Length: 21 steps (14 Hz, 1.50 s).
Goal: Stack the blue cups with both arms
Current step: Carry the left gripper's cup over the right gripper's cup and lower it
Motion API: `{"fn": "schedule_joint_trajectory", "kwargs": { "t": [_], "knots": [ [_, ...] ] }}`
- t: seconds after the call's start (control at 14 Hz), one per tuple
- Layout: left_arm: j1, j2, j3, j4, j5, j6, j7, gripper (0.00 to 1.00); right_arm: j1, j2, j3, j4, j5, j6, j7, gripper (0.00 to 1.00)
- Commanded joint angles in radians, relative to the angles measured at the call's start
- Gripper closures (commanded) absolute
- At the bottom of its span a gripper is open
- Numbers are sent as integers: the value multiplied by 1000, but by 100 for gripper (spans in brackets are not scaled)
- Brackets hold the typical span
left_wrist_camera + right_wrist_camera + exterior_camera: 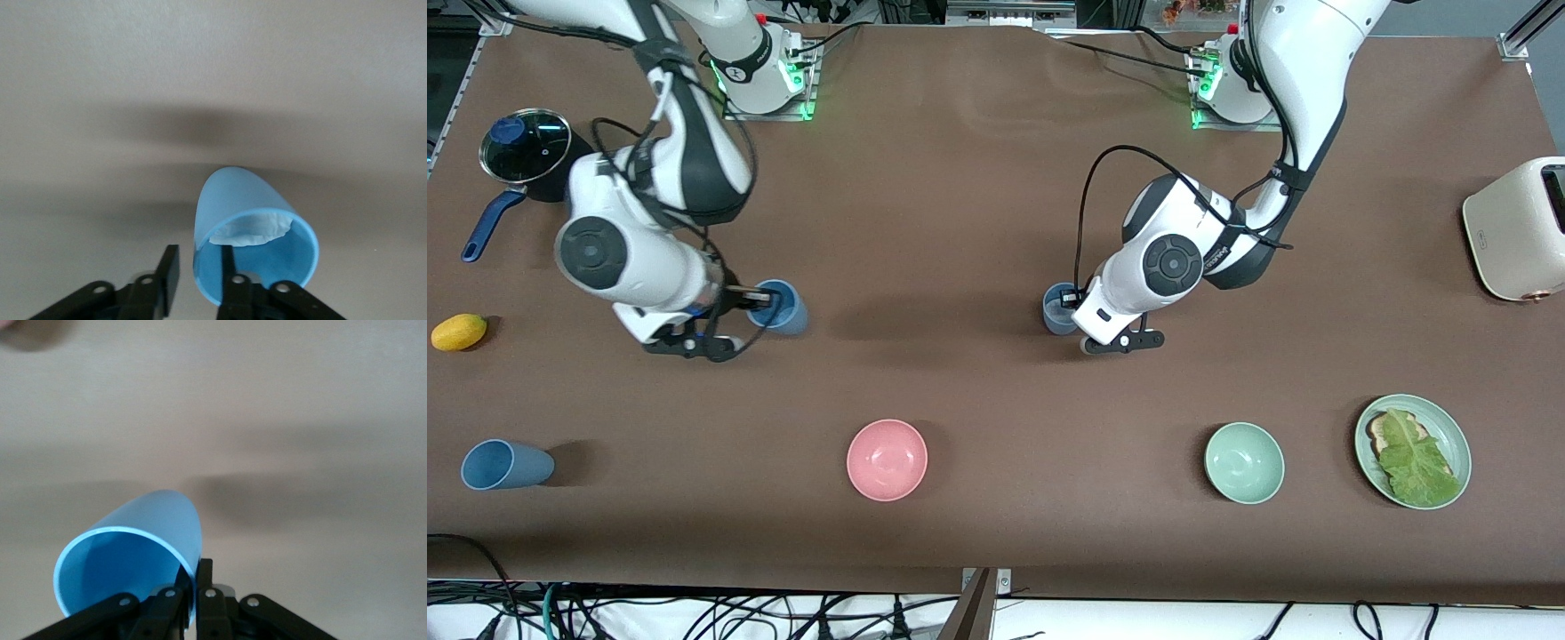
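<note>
Two cups are in play. From the front view I see the right gripper [751, 298] pinching the rim of the brighter blue cup [780, 307] toward the right arm's end of the table, while the left gripper [1074, 300] sits at the duller blue cup [1059, 308] mid-table. A third blue cup [505, 465] lies on its side near the camera. On the left wrist view, one finger is inside the rim and one outside with a gap, so I read that claw as released; something whitish lines the cup [253, 240]. On the right wrist view, fingers are clenched on the rim [190, 577]. Nothing is stacked yet; nesting remains.
</note>
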Motion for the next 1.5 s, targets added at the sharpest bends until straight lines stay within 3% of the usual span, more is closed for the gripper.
{"fn": "schedule_joint_trajectory", "kwargs": {
  "t": [0.0,0.21,0.43,0.79,0.93,1.14,1.29,1.43],
  "knots": [
    [23,-84,5,16,-8,-99,7,0,81,42,-5,92,42,-37,132,100],
    [105,-158,5,86,-2,-298,61,0,196,115,-5,208,83,-37,332,100],
    [162,-192,5,209,79,-499,153,0,314,210,-5,361,104,-37,539,100],
    [257,-282,9,257,108,-616,278,0,446,341,-5,599,125,-31,739,100],
    [251,-354,84,220,93,-610,370,0,488,377,-5,638,125,14,773,100],
    [251,-495,190,67,91,-534,490,0,509,427,21,689,125,74,865,100],
    [255,-618,212,-92,93,-413,497,0,511,434,26,689,125,90,867,100],
    [254,-669,215,-144,94,-393,494,0,520,451,27,690,126,130,871,100]
  ]
}}
